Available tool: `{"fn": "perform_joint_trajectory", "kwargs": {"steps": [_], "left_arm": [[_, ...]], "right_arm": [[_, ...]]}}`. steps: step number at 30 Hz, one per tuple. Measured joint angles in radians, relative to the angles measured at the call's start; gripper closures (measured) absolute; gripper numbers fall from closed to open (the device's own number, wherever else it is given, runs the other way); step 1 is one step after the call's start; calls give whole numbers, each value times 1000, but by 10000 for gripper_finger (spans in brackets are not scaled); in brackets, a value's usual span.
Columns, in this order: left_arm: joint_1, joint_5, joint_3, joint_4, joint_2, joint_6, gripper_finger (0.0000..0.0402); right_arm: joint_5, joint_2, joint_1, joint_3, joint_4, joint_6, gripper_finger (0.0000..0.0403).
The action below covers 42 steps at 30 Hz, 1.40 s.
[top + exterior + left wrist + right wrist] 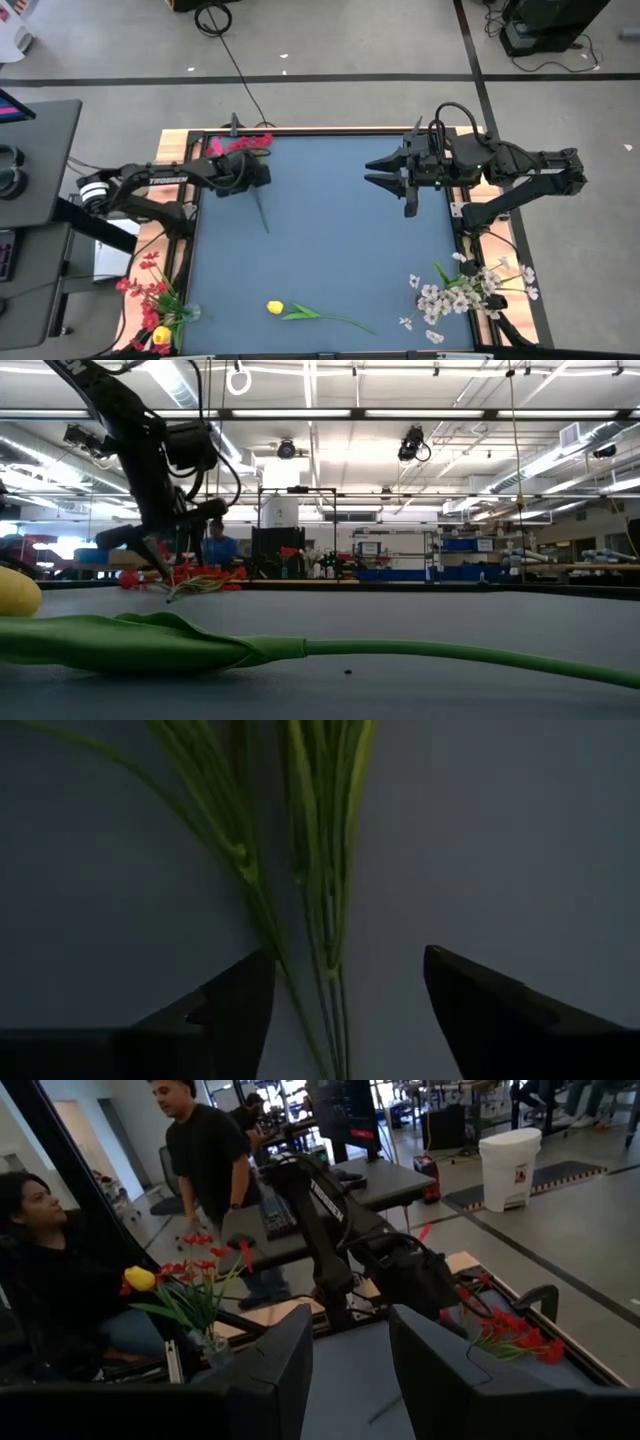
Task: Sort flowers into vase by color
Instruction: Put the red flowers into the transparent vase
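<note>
A red flower [243,146] lies at the table's far left, blossoms toward the far edge, its green stem [262,212] running toward the middle. My left gripper [248,180] hangs over it, pointing down, open; in the left wrist view its fingers stand on either side of the green stems [325,920] without touching. A yellow tulip [275,308] lies flat near the near edge, its leaf [150,645] on the mat. My right gripper [372,173] waits open over the far right, clear of everything.
A vase with red flowers and a yellow tulip [158,312] stands at the near left corner. White blossom sprays [470,290] stand at the near right corner. The blue mat's middle [340,250] is bare. People [215,1170] stand beyond the table's left side.
</note>
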Motion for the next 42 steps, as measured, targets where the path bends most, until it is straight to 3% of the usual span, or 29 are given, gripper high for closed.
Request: {"fn": "perform_joint_trajectory", "kwargs": {"steps": [6, 12, 16, 27, 30, 35, 42], "left_arm": [[1, 2, 0, -8, 67, -43, 120], [17, 1, 5, 12, 135, -32, 140], [17, -6, 5, 18, 158, -18, 182], [19, -23, 0, 46, 165, -5, 358], [19, -22, 0, 59, 164, -6, 390], [13, 33, -3, 56, 108, 12, 391], [-48, 94, 68, -55, -123, 196, 394]], "right_arm": [[0, 0, 0, 0, 5, 0, 259], [0, 0, 0, 0, 5, 0, 259], [0, 0, 0, 0, 5, 0, 259], [0, 0, 0, 0, 5, 0, 259], [0, 0, 0, 0, 5, 0, 259], [0, 0, 0, 0, 5, 0, 259], [0, 0, 0, 0, 5, 0, 259]]}}
